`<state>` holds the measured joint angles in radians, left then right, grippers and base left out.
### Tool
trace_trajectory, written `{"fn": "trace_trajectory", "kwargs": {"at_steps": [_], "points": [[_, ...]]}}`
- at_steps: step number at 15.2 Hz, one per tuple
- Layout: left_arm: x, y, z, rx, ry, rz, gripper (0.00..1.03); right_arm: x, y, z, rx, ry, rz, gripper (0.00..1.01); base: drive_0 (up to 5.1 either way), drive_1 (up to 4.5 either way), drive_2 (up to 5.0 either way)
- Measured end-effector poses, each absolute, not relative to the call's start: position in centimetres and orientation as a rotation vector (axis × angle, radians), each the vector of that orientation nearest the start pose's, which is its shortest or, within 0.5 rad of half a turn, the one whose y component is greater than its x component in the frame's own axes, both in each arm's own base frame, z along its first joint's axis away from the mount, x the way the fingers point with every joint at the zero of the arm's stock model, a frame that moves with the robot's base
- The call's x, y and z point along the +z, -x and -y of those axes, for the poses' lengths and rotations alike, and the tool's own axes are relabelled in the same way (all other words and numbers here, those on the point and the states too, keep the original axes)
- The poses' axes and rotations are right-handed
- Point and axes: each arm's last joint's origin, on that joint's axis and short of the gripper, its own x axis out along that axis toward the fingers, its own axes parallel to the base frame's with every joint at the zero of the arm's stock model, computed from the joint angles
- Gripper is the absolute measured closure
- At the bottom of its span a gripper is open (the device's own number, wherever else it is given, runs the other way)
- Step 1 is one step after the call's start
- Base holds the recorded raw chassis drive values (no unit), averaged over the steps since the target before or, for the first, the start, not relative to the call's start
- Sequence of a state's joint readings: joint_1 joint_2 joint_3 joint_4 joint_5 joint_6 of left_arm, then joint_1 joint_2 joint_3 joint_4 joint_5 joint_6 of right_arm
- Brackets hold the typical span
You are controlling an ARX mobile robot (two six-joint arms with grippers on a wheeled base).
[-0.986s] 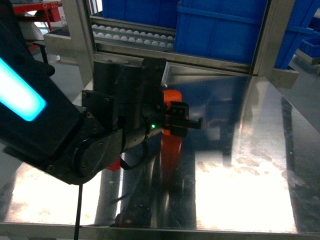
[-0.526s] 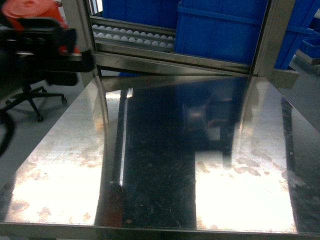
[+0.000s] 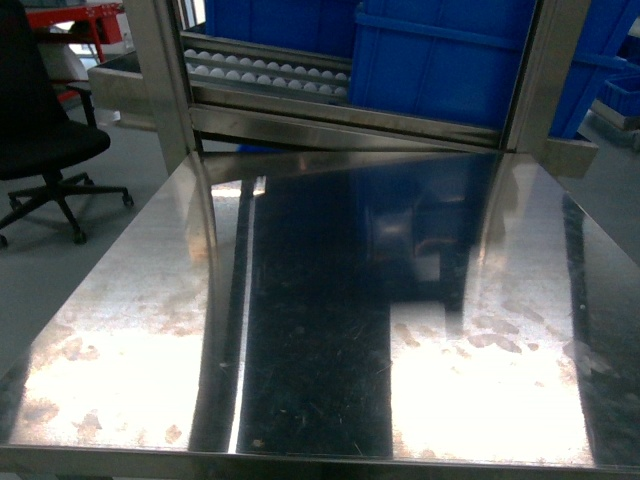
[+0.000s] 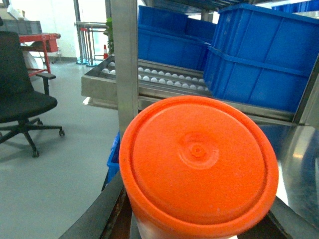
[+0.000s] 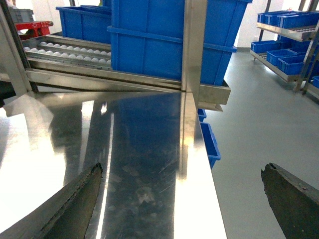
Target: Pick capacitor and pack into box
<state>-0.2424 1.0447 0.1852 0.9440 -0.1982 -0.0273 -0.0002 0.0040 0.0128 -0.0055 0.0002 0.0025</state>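
The capacitor (image 4: pixel 198 164), a fat cylinder with a round orange cap, fills the lower half of the left wrist view. My left gripper (image 4: pixel 197 226) is shut on it, with a black finger (image 4: pixel 102 214) showing on each side of its body. It hangs off the table's left side, above the grey floor. My right gripper (image 5: pixel 182 191) stands open over the table's right edge, nothing between its dark fingers (image 5: pixel 75 199). Neither gripper appears in the head view. The box is out of view.
The shiny steel table (image 3: pixel 320 330) has a roller conveyor (image 3: pixel 270 72) and blue bins (image 3: pixel 440 60) behind it, framed by metal uprights (image 3: pixel 165 80). A black office chair (image 3: pixel 40 140) stands on the floor at left. More blue bins (image 5: pixel 284 20) sit on shelves far right.
My left arm, holding the capacitor, swung from the middle of the table up and to the left, and has left the head view.
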Motion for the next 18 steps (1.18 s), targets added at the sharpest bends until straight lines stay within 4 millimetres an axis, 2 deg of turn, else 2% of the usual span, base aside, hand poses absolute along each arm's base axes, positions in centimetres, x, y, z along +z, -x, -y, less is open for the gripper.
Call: {"fn": "trace_trajectory", "kwargs": {"at_steps": [2,11,18], "points": [[19.0,-17.9,3.4,-0.006,0.016,-0.011,0.57,16.7,-9.7,0.0,-0.001,-0.002,0.004,0.03,0.0,0.0,0.0],[16.9,-13.7,-0.1,0.018,0.015,0.015,0.58,16.7,-9.7,0.0,-0.001,-0.002,0.003,0.03,0.0,0.0,0.0],[17.0,-12.1,0.0,0.0,0.014,0.005,0.58,16.7,-9.7,0.0,0.0,-0.002,0.003,0.03,0.0,0.0,0.0]]}}
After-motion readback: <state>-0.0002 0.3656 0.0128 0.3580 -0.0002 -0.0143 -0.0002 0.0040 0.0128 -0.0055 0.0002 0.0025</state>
